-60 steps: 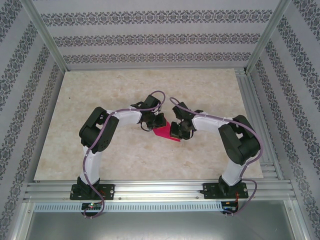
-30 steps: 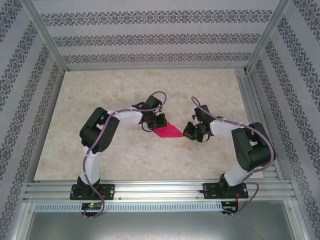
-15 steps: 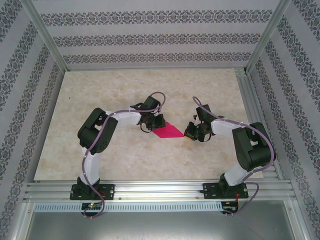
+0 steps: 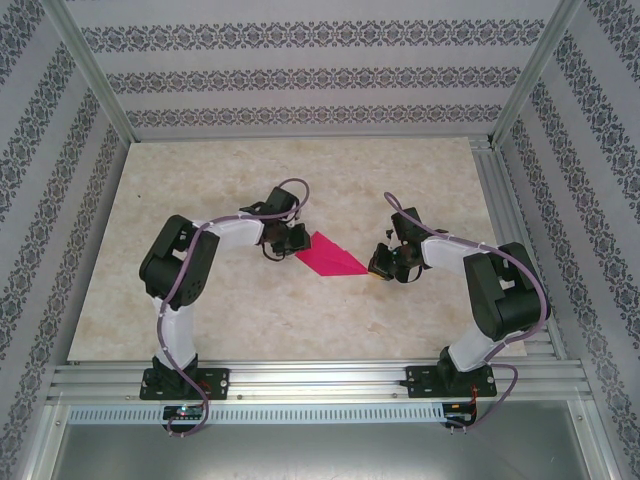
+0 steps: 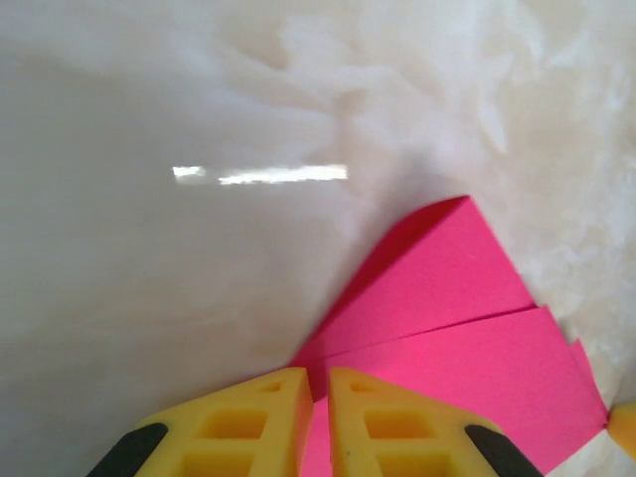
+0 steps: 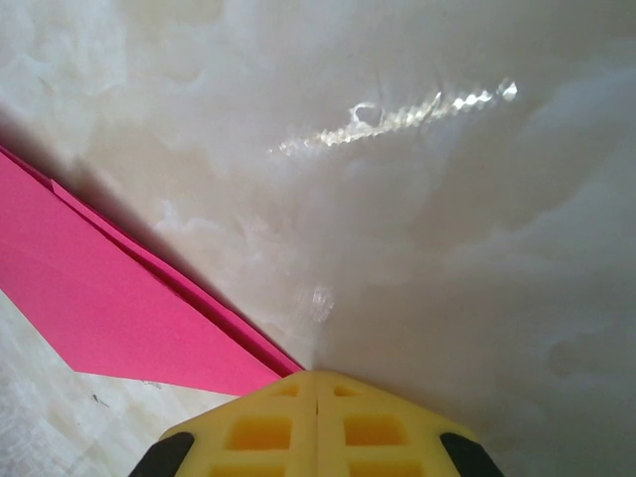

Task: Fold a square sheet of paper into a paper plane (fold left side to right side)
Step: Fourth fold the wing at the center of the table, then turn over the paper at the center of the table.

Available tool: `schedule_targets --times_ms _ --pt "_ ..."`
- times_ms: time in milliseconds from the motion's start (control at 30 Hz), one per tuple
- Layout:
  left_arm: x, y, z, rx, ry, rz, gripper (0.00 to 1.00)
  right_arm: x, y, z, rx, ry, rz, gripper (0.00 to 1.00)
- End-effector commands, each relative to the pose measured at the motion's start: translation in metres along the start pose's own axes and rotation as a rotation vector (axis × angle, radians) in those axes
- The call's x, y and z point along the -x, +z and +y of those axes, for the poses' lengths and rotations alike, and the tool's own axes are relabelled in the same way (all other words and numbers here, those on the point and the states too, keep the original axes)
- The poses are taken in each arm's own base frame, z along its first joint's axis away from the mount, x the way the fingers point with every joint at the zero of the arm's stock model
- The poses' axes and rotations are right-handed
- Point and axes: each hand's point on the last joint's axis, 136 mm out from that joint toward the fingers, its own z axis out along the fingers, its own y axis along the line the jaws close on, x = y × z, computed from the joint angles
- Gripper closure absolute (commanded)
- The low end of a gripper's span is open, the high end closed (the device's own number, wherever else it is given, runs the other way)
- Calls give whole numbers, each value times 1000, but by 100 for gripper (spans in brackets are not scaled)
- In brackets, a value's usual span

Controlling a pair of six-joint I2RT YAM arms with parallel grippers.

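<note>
Where the sheet of paper (image 4: 330, 256) lies, left hand (image 5: 318, 386) sits slightly open — perhaps touching — right hand (image 6: 316, 388) closed, empty

Right wrist view crops the sheet of paper (image 6: 99, 308).

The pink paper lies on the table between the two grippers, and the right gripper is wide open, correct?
No. The right gripper is fully shut, as the right wrist view shows. The pink paper does lie on the table between it and the left gripper.
</note>
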Motion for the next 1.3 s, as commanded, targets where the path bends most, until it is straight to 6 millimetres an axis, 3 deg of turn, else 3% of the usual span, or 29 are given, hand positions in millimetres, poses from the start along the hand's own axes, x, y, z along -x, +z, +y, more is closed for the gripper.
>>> schedule_targets --times_ms 0,133,233,333,467,533,667,833,933,1067,1267 --pt "-3 -11 71 221 -52 6 82 -27 4 -65 -254 85 81 95" --pt "1 -18 75 204 -68 0 81 -24 3 -60 -235 65 72 95" --pt "7 -28 66 174 -65 -23 80 -15 -5 -41 -169 24 26 93" --pt "14 -43 57 155 -59 -52 78 -1 -30 -26 -155 -38 -64 87" --pt "20 -65 47 134 -50 -96 73 14 -73 -18 -188 -107 -175 69" --pt "18 -72 40 103 -51 -107 71 18 -83 -10 -174 -175 -200 62" --pt "9 -83 21 -12 -73 -126 64 19 -82 20 -47 -339 -183 49" --pt "-3 -93 -5 -174 -137 -156 53 31 -65 46 41 -441 -167 48" --pt "-11 -89 -28 -269 -152 -141 48 42 -59 56 92 -426 -172 49" --pt "-21 -67 -54 -337 -155 -103 46 46 -58 55 94 -388 -193 49" --pt "-18 -38 -71 -388 -188 -82 48 38 -74 50 122 -352 -242 44"
